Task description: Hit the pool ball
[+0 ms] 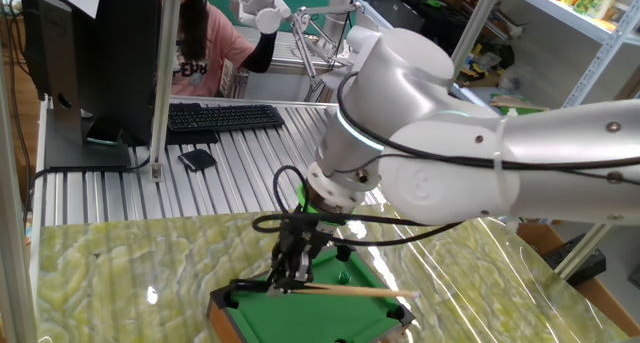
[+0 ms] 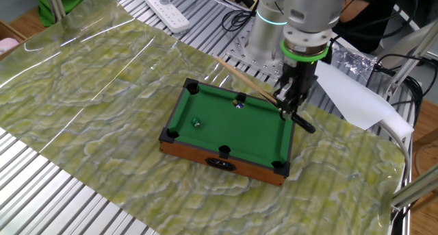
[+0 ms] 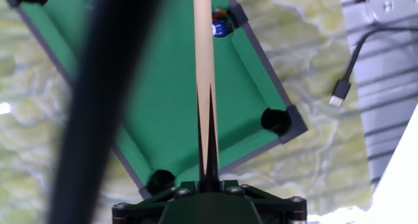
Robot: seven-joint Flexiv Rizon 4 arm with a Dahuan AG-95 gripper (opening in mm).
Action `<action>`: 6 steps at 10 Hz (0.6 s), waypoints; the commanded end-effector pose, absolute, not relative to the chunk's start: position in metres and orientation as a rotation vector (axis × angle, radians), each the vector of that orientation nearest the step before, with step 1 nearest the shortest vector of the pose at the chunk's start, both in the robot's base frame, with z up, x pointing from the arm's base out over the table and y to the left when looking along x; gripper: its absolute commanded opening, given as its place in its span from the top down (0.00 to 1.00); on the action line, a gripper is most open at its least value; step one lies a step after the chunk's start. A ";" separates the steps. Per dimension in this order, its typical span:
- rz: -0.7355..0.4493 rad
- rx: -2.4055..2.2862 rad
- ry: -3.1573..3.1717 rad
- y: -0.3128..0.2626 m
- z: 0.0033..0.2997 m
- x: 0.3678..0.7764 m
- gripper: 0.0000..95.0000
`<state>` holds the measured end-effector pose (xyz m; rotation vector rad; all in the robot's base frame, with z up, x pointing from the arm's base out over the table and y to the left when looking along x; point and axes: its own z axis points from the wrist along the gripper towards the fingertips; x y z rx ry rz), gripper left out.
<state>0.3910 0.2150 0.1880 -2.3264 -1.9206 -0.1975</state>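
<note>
The gripper (image 2: 290,101) is clamped on the cue stick (image 2: 243,77), jaws pinched tight round the dark butt end, pointing straight down over the right-hand edge of the mini pool table (image 2: 274,147) in the other fixed view. The cue runs off towards the upper left of that frame, well above the felt. Now the ball: the little green pool ball (image 2: 196,122) sits on the left half of the felt, near the left-hand corner pocket, well apart from the gripper, across most of the playing surface. A second ball, bluish, rests by the top rail at (image 2: 239,103), and the hand view picks it up near the top of the frame (image 3: 220,28), just right of the cue shaft (image 3: 204,67). The green one I judge to be light, hard and glossy, so it should roll at the slightest tap and skid off a glancing hit. Nothing to grip there; contact belongs at the cue tip, square on the ball's middle. The cue itself looks thin, stiff and light, and held at one end it may swing or slip.
</note>
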 end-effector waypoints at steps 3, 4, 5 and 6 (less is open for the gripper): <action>-0.211 -2.068 -2.177 0.216 0.204 0.371 1.00; -0.215 -2.001 -2.229 0.213 0.206 0.369 1.00; -0.214 -1.961 -2.256 0.212 0.208 0.368 1.00; -0.210 -1.848 -2.345 0.210 0.210 0.365 1.00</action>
